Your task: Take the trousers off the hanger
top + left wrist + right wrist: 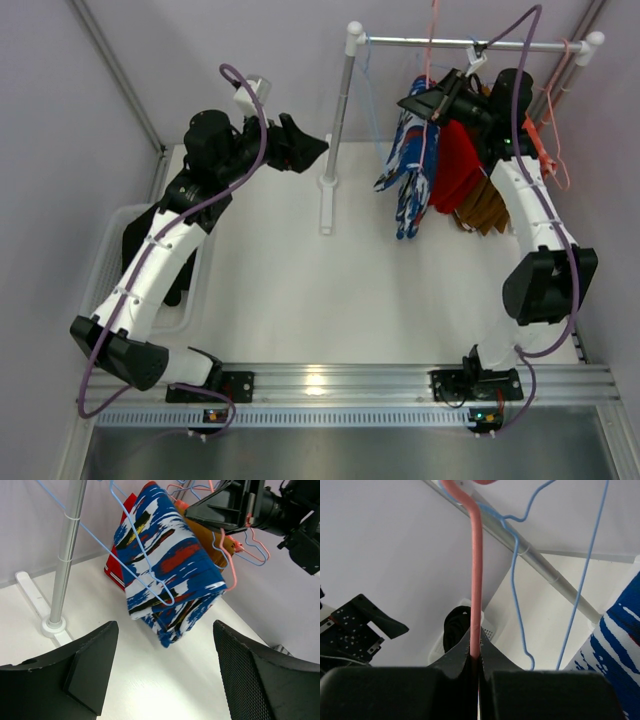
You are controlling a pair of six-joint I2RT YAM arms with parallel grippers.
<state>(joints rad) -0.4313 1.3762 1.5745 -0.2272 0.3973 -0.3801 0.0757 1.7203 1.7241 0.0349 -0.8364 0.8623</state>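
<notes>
Two black fingers of the right gripper (475,652) fill the bottom of the right wrist view. They are pressed tight together on the thin wire of a pink hanger (476,580). The wire runs straight up from between them. A blue hanger (516,580) dangles just beside it.

From above, the right gripper (440,100) is up high, close under the metal rail (470,43) at the back right of the table (300,300).

The trousers hang in a bunch from that rail, next to the right arm. The blue patterned trousers (410,170) are on the left side of the bunch. They are blue with white, red and black marks. The red trousers (458,165) come next, touching them. The brown trousers (485,205) are behind the red ones, close to the arm.

In the left wrist view, the blue patterned trousers (170,565) are folded over a thin pink wire. The red trousers (117,570) peek out behind them.

The left gripper (305,150) is up in the air, left of the rail's white pole (340,120). It points at the trousers but is well apart from them. Its fingers (90,665) are spread wide and hold nothing.

A white basket (487,625) sits on the left side of the table. A black bundle (455,630) lies in it. I cannot tell what it is.
</notes>
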